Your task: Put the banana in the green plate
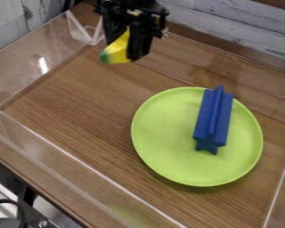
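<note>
The small yellow banana hangs in the air above the wooden table, its greenish tip pointing down to the left. My black gripper points downward and is shut on the banana. It is up and to the left of the green plate, well apart from it. A long blue block lies on the right half of the plate.
Clear plastic walls fence the wooden table on the left and front. A grey plank wall runs along the back.
</note>
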Available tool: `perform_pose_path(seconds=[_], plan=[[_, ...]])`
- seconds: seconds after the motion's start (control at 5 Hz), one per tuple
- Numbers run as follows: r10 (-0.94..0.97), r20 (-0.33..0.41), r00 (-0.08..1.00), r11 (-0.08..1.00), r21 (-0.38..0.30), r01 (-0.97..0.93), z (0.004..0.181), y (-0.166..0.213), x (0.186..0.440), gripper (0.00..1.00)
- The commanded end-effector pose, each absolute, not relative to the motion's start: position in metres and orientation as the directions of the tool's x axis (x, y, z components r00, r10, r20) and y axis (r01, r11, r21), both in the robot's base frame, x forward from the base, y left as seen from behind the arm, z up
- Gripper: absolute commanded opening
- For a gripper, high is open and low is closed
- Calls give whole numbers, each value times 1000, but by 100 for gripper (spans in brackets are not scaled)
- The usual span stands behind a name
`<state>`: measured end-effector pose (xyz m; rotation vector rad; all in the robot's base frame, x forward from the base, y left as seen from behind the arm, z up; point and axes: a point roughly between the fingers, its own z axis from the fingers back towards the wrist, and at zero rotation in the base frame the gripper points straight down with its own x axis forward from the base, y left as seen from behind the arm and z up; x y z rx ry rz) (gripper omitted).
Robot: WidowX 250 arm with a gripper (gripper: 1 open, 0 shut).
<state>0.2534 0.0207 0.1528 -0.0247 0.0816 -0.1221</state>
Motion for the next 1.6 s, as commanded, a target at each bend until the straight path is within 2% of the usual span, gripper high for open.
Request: perform_pose_path(seconds=[0.0, 0.4, 0.6, 0.8, 1.4], plan=[[-126, -32, 991, 992, -24, 125, 170, 2, 245, 0], [-142, -37, 989, 989, -32, 141, 170, -46, 232, 0], [-135, -39, 990, 991, -29, 134, 162, -64, 233, 0], [-124, -43, 991, 992, -31, 123, 156, -72, 228, 0], [-118, -23, 993, 992, -47, 117, 150, -106, 224, 0]])
